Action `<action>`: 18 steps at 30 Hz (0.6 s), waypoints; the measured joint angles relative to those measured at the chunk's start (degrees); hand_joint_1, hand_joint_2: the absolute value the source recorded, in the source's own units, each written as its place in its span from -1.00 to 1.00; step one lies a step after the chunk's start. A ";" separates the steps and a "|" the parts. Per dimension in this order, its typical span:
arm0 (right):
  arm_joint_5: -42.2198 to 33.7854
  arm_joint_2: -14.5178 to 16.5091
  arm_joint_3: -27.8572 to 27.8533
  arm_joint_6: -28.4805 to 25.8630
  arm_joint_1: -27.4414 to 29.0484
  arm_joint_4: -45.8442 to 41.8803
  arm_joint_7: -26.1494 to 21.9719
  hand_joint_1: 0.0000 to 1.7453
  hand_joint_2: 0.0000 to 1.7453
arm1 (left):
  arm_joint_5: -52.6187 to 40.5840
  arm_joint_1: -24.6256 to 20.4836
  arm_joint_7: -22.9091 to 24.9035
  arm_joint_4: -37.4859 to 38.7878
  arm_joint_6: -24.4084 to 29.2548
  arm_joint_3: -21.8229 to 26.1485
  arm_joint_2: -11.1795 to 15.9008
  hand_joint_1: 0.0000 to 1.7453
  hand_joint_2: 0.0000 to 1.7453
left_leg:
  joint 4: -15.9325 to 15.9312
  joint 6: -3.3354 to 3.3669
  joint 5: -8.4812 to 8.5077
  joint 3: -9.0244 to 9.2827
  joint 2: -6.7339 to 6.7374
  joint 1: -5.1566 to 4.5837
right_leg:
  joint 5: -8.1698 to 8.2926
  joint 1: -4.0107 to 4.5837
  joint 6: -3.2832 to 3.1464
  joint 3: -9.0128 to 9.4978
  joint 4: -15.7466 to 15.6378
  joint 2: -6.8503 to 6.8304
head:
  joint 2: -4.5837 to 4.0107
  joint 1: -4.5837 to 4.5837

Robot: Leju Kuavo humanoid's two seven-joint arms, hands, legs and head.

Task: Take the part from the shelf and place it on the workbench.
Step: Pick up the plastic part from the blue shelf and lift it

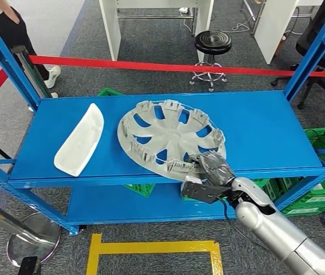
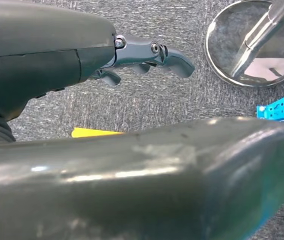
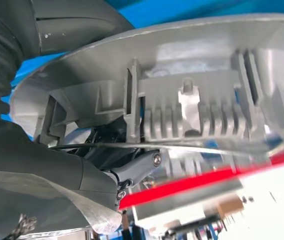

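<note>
The grey wheel cover (image 1: 171,139) lies on the blue shelf (image 1: 264,132), its rim over the front edge, where my right hand (image 1: 210,172) grips it. It has not been lifted, so the carry to the bench remains. My left hand (image 2: 148,55) hangs holding nothing, fingers (image 2: 174,59) loosely apart; a white panel (image 1: 79,140) lies toward the shelf's left end, red tape (image 1: 174,67) behind.

Right hand (image 1: 210,169) gripping, arm stretched forward — left hand (image 2: 148,55) hanging, fingers loosely apart, holding nothing

Grey hubcap (image 1: 169,137) inside-up on shelf (image 1: 264,132)
</note>
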 joint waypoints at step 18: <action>-9.01 7.63 -14.07 -19.05 15.30 -29.04 -9.40 1.00 1.00 | 3.38 1.35 -4.58 0.00 1.15 0.19 -1.44 -1.00 -1.00 | 0.01 0.00 0.00 -0.59 -0.02 0.01 | -0.01 0.01 0.00 -0.59 0.01 -0.07 | 0.01 0.00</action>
